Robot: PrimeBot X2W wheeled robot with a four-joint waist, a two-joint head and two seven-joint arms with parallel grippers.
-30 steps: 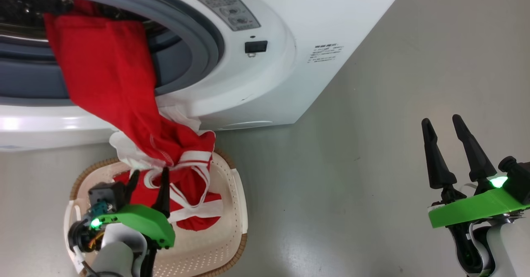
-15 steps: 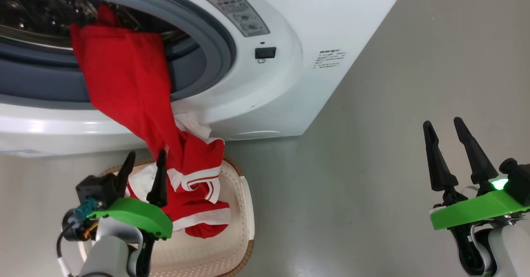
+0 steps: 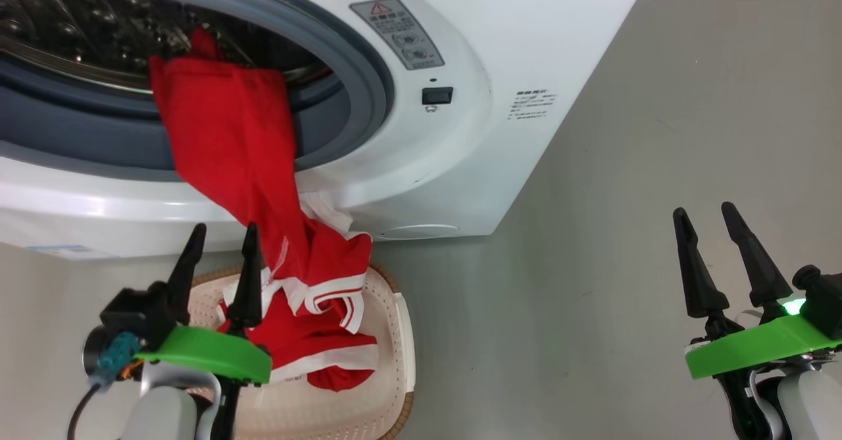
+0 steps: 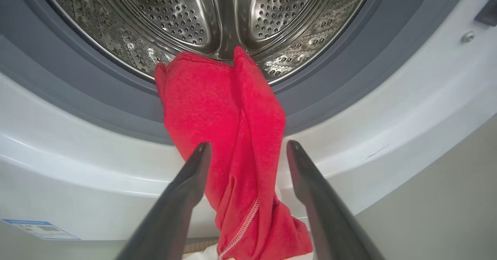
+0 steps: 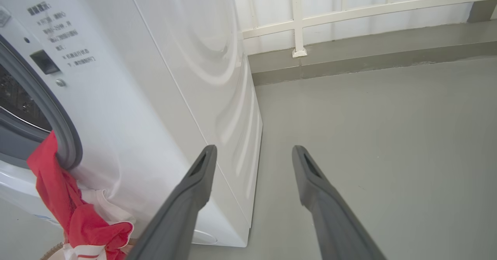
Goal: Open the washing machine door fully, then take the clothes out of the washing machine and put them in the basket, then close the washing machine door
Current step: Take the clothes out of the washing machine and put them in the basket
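The washing machine [image 3: 460,164] has its mouth uncovered, showing a grey rubber ring [image 3: 368,85] and a steel drum [image 4: 217,15]. The washing machine door is out of view. Red clothes [image 3: 230,144] hang from the drum over the ring, and their white-striped end lies in the cream basket [image 3: 402,335] on the floor below. My left gripper [image 3: 223,233] is open above the basket, its fingers pointing at the mouth. In the left wrist view the hanging clothes [image 4: 233,116] lie between and beyond the open left gripper [image 4: 248,145]. My right gripper [image 3: 702,211] is open and empty over the floor.
Grey floor [image 3: 592,262] stretches to the right of the machine. In the right wrist view the right gripper [image 5: 252,148] faces the machine's white side [image 5: 174,77], with a low ledge and white railing [image 5: 349,7] behind. A latch slot [image 3: 437,95] sits beside the ring.
The head camera has shifted, so the machine sits lower and further right. My left gripper has risen from inside the basket toward the machine's mouth, still open. The right gripper stays put.
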